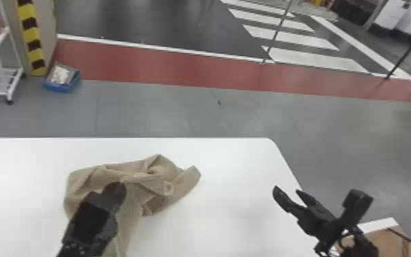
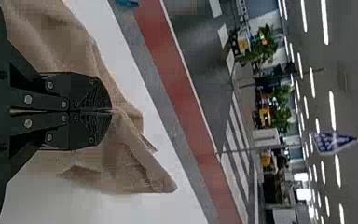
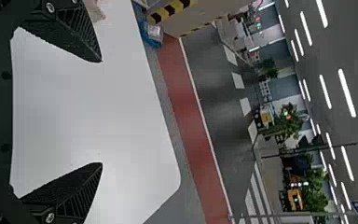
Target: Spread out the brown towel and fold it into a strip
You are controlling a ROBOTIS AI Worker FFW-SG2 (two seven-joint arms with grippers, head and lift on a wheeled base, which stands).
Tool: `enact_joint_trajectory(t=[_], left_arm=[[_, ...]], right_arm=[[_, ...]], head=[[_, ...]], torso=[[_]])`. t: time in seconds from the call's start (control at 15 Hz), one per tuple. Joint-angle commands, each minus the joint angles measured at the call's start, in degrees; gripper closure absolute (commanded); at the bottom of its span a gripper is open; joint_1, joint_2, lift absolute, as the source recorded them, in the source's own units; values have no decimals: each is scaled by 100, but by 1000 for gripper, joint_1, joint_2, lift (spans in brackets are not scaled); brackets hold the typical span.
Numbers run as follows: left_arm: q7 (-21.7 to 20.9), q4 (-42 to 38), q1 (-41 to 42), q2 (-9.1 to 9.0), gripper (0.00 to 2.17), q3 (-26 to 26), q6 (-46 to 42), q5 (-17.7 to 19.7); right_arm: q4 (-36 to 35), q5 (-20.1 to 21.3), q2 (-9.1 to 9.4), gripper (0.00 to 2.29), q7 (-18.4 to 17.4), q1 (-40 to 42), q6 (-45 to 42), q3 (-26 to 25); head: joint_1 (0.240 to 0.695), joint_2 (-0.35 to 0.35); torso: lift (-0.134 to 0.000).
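The brown towel (image 1: 153,184) lies crumpled on the left part of the white table, with folds raised and one end hanging toward the near side. Over its near left part is my left gripper (image 1: 117,188). In the left wrist view the left gripper (image 2: 112,111) is shut, its tips above the towel (image 2: 130,163), which spreads out on both sides of them. My right gripper (image 1: 288,194) stands apart from the towel, over the table's right edge. Its two fingers are spread with nothing between them in the right wrist view, where the right gripper (image 3: 101,112) faces bare tabletop.
The white table (image 1: 235,164) has a rounded far right corner. A brown box-like object (image 1: 385,239) is at the lower right, below the right arm. On the floor beyond stand a white rack (image 1: 0,68) and a blue tray (image 1: 61,89).
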Motion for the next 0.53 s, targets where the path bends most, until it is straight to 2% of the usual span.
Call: enact_joint_trajectory(t=[0.0,0.13,0.27,0.33,0.47], left_arm=[[21,-231,252,75,2017,844,-176,224],[126,-231,375,75,2020,1424,-510,417],[117,-196,401,75,2017,1793,-651,566],[126,-152,384,83,2020,1943,-668,558],[135,-37,366,75,2017,2250,-721,681]], right_arm=[[192,25,-65,90,120,-350,-28,272],[622,61,-214,90,173,-736,-64,501],[877,184,-267,90,226,-912,-116,633],[1062,219,-267,90,296,-983,-292,642],[1449,377,-364,103,472,-1185,-521,817]], head=[[695,-350],[695,-350],[695,-349],[695,-283],[695,-241]], torso=[[0],[0],[0],[0],[0]])
